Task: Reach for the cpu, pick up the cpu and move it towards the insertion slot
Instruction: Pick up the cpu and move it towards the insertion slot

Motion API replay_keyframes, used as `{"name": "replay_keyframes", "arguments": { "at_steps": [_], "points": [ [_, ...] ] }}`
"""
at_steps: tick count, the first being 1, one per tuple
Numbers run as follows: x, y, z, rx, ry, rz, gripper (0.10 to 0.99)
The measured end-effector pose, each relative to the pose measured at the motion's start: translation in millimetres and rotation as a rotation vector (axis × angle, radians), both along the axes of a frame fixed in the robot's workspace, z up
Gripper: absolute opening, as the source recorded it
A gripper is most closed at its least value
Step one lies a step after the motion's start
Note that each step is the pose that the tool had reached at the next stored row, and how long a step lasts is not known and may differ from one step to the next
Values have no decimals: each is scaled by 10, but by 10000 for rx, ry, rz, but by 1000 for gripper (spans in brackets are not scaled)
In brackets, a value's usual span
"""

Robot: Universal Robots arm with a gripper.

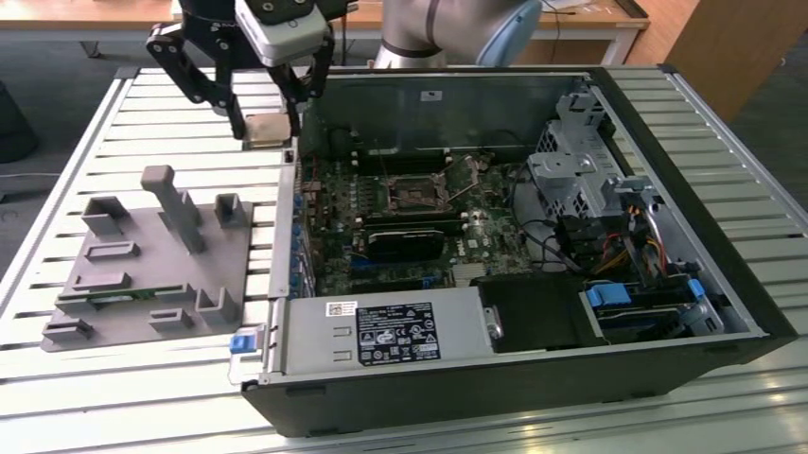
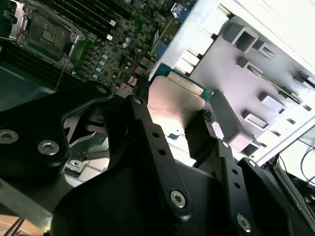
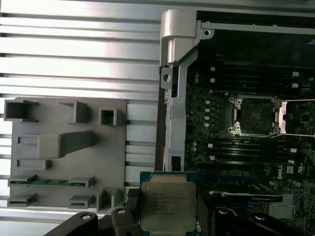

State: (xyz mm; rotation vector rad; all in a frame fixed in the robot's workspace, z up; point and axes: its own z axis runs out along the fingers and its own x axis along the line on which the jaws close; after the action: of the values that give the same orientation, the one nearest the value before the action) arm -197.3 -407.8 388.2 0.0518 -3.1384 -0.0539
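The cpu is a flat square chip with a silvery top, held off the slatted table just outside the open computer case's far corner on the exterior view's left. My gripper is shut on the cpu, with a black finger on each of two opposite edges. Both wrist views show the cpu clamped between the fingers. The insertion slot is a square black socket with a metal frame on the motherboard, uncovered, with nothing in it, and away from the chip.
A grey plastic tray with recesses and upright posts lies on the table at the exterior view's left, and a green memory stick lies in it. The case wall, a power supply and drive cages surround the motherboard.
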Motion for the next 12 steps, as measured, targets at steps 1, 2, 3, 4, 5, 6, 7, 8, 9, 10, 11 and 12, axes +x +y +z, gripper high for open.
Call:
{"name": "replay_keyframes", "arguments": {
  "at_steps": [1, 2, 3, 4, 5, 6, 7, 8, 9, 10, 11, 12],
  "points": [
    [19, 0, 0, 0, 0, 0, 541],
    [40, 0, 0, 0, 0, 0, 541],
    [62, 0, 0, 0, 0, 1, 541],
    [84, 0, 0, 0, 0, 0, 541],
    [106, 0, 0, 0, 0, -1, 541],
    [134, 0, 0, 0, 0, 0, 541],
    [160, 0, 0, 0, 0, 0, 541],
    [186, 0, 0, 1, -1, 0, 541],
    [211, 0, 0, 0, 0, 1, 541],
    [234, 0, 0, 0, 0, 0, 541],
    [256, 0, 0, 0, 0, 0, 541],
    [278, 0, 0, 1, 0, 0, 541]
  ]
}}
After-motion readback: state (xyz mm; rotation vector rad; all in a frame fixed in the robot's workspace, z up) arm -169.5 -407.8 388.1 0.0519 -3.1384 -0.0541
